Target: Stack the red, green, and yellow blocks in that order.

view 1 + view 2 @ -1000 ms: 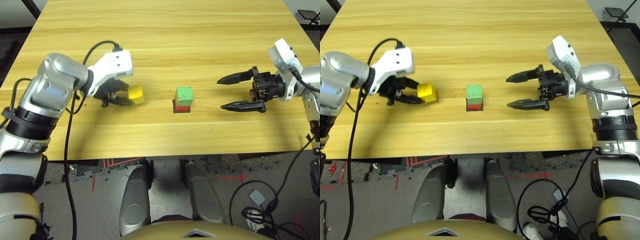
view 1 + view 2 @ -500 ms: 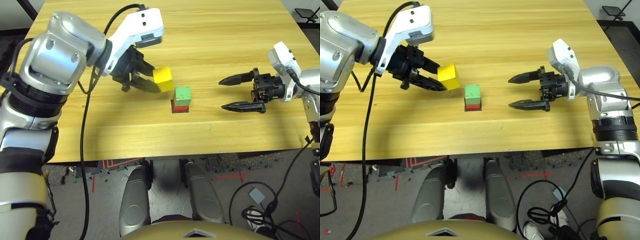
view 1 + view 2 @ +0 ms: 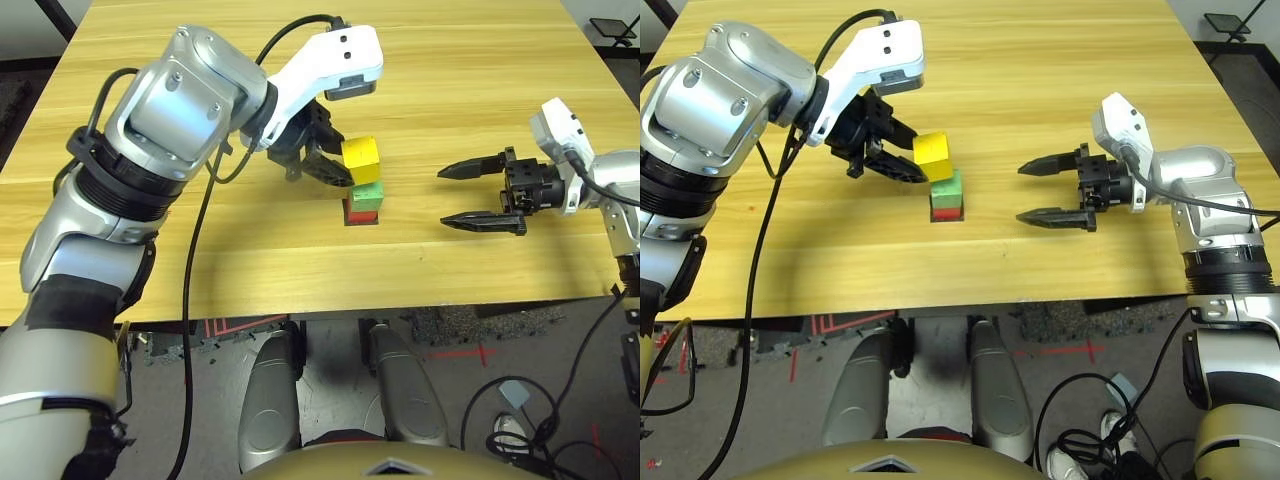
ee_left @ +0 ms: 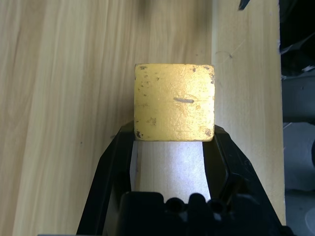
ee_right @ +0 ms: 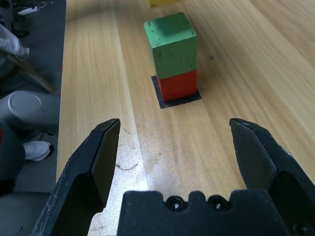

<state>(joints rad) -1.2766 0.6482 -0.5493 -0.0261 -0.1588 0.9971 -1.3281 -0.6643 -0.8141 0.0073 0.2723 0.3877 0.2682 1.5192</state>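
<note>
Yellow block gripped in left hand, clear of the stack.

Held by opposite side faces at the fingertips; red block and green block stand stacked on the desk, just beyond and below that hand. Right hand open, empty. Block judged light, rigid, scuffed but not fragile; modest squeeze adequate. Present hold suitable: underside free for seating on green.

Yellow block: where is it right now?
Both eye views: in the left pincer, the yellow block hangs above the green block, left of the right pincer.
</note>
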